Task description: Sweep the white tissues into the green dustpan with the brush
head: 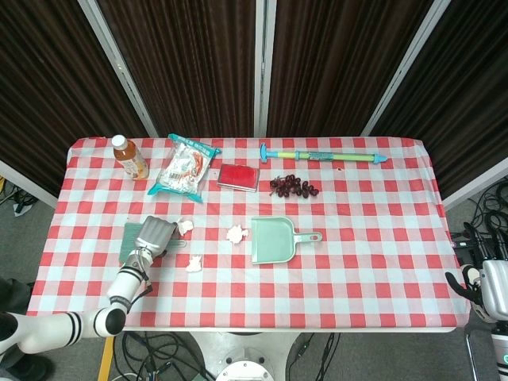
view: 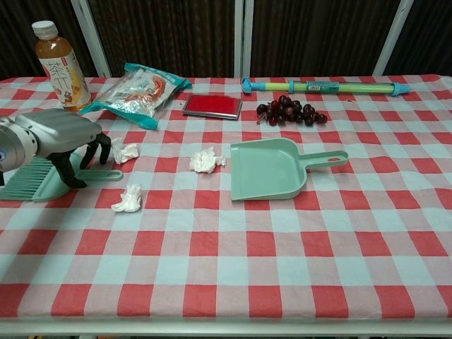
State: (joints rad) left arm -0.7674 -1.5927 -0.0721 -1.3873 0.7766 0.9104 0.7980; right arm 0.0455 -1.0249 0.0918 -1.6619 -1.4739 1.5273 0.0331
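Note:
The green brush (view: pixel 35 181) lies flat at the table's left, its thin handle (view: pixel 107 173) pointing right. My left hand (view: pixel 62 138) arches over the brush's neck with its dark fingers (view: pixel 75 170) spread and pointing down onto it, closed on nothing; the same left hand (head: pixel 155 236) shows from above. Three white tissues lie nearby: one (view: pixel 126 152) just right of the hand, one (view: pixel 129 199) nearer the front, one (view: pixel 205 160) beside the dustpan's mouth. The green dustpan (view: pixel 272 169) rests mid-table, handle to the right. My right hand (head: pixel 486 287) hangs off the table's right edge.
Along the back stand a tea bottle (view: pixel 60 65), a snack bag (view: pixel 134 88), a red flat case (view: pixel 212 106), a bunch of dark cherries (view: pixel 289 111) and a long green-and-blue tube (view: pixel 325 86). Red-checked cloth (view: pixel 233 254) covers the table.

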